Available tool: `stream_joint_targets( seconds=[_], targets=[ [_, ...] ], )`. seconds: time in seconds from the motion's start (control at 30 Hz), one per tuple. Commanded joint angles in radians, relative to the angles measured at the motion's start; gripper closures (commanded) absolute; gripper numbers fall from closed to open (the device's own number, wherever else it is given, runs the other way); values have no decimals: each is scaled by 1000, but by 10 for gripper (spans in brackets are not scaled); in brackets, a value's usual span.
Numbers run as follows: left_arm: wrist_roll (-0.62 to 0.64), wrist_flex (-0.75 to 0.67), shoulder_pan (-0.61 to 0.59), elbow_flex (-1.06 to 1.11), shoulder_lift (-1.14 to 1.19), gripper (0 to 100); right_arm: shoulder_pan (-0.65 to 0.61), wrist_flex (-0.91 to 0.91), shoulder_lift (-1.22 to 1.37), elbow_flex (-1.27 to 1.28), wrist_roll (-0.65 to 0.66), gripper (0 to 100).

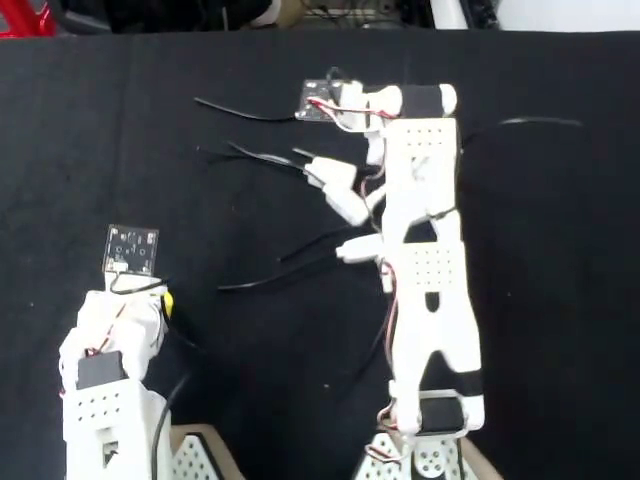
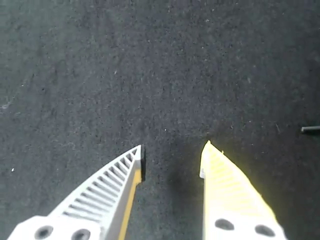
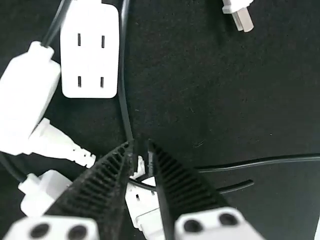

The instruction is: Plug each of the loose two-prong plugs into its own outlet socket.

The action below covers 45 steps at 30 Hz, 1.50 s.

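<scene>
Right pincer [image 3: 140,150] is pressed onto a white plug [image 3: 142,205]; left pincer [image 2: 172,155] is spread over the bare counter [image 2: 150,60].
A four-slot outlet socket [image 3: 90,50] is seen near the pinched plug, and a loose two-prong plug [image 3: 237,15] lies well apart from it. In the high view, the white plug cluster [image 1: 340,190] is placed at 12 o'clock from the counter centre and the left arm [image 1: 105,400] at 8 o'clock.

My left gripper [image 2: 172,155] pairs a white ribbed finger [image 2: 107,185], edged yellow and black, with an all-yellow one. My right gripper [image 3: 140,147] has black ribbed fingers [image 3: 100,185] on white bases with dark screw holes. My right arm [image 1: 430,270] is white perforated plate with black bands and red wires.
</scene>
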Motion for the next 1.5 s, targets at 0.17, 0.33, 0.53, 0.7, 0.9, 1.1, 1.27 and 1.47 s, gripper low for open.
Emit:
stream_joint_targets(
  seconds=[0.17,0.33,0.53,0.7,0.9,1.1,1.27,1.47],
  targets=[
    [0,-20,-4,-5,2,805,-32,40,-82,-12,-49,936],
    [0,-20,-5,-7,2,803,-32,46,-82,-12,-83,767],
    [0,-20,-4,-7,2,802,-46,49,-160,21,-153,727],
    [-2,-20,-1,-7,2,802,-51,48,-447,427,-302,901],
    [-3,-14,-1,-4,2,803,-52,21,-990,1184,-319,959],
    [-3,-11,-1,-4,2,805,-46,-354,-1376,1747,-29,956],
    [-3,-11,-1,-4,2,805,-52,-962,-1409,2101,-6,929],
    [-3,-11,-1,-4,2,805,-78,-1410,-1118,2141,-181,796]
  ],
)
